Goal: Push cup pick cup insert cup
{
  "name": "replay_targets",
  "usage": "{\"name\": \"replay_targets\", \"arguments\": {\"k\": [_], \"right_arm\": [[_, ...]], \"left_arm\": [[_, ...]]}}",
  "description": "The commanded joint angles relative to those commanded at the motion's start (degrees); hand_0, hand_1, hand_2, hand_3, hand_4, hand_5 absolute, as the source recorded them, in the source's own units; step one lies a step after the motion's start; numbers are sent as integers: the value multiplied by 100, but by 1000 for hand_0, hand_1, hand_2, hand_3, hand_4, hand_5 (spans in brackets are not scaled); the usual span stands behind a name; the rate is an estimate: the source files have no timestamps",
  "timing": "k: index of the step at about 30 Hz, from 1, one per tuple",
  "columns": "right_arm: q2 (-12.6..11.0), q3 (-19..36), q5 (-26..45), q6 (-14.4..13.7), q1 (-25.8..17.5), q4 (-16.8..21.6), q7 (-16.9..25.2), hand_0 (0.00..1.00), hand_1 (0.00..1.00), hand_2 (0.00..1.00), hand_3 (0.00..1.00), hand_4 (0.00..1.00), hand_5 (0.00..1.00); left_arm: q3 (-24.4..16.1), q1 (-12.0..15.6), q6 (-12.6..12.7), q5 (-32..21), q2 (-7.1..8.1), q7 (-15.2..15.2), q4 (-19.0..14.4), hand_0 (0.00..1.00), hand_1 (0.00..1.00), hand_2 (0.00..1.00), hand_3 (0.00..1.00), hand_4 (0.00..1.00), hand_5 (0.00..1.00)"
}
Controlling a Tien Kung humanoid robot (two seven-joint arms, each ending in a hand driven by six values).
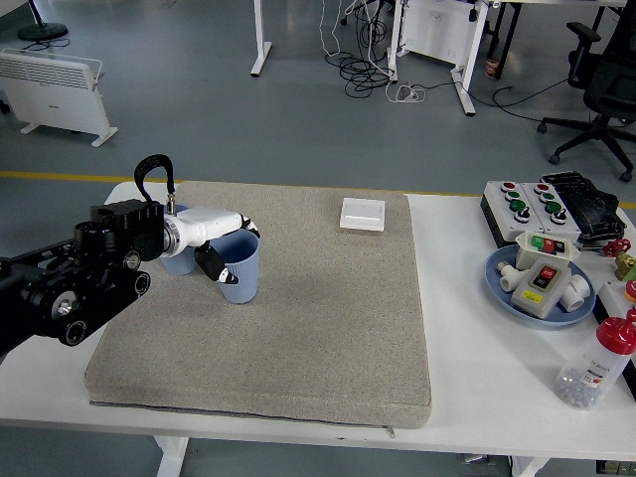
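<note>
A light blue cup (pixel 241 273) stands on the grey mat (pixel 318 328) at its left side. My left hand (pixel 231 248) has its white fingers (pixel 238 221) over the cup's rim and its thumb against the cup's near-left side, shut on the cup. A second blue cup (pixel 177 263) sits just left of it, mostly hidden behind my wrist. The right arm is out of view.
A white switch box (pixel 362 214) lies at the mat's far edge. To the right are a button box (pixel 527 209), a blue plate (pixel 497 281) with parts on it and a red-capped bottle (pixel 596 363). The table's left edge is close to my arm.
</note>
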Motion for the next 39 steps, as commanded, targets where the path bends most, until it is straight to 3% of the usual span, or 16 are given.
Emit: {"name": "replay_targets", "arguments": {"k": [2,5,6,9,14,19,22,39], "right_arm": [[1,4,3,-1,0,0,2,723,650,643,573,118,468],[3,24,16,-4,0,0,10,723,650,643,573,118,468],[4,32,18,-4,-2,0,12,723,650,643,573,118,469],[3,57,-12,-6,-10,0,11,723,650,643,573,118,469],[-4,63,-32,-8,-22,0,2,723,650,643,573,119,468],[-2,59,-50,-10,-45,0,-11,723,651,643,573,118,468],[1,53,-42,-11,-54,0,-12,723,651,643,573,118,468],[12,23,-49,-7,-89,0,-15,723,651,643,573,119,469]], "left_arm": [[-70,23,-35,-14,61,53,-138,511,550,563,521,469,2],[-400,66,-192,-10,299,319,-658,511,550,563,521,469,2],[-543,64,-242,12,358,437,-835,531,512,501,480,377,2],[-979,-25,-399,86,534,788,-1258,531,512,501,480,377,2],[-1378,-155,-503,105,713,1005,-1363,544,508,496,477,377,2],[-1771,-272,-642,25,790,1391,-897,545,514,499,480,390,2],[-1832,-279,-664,24,793,1450,-670,545,514,499,480,390,2],[-1491,-312,-517,35,576,1135,224,539,525,513,485,420,2]]}}
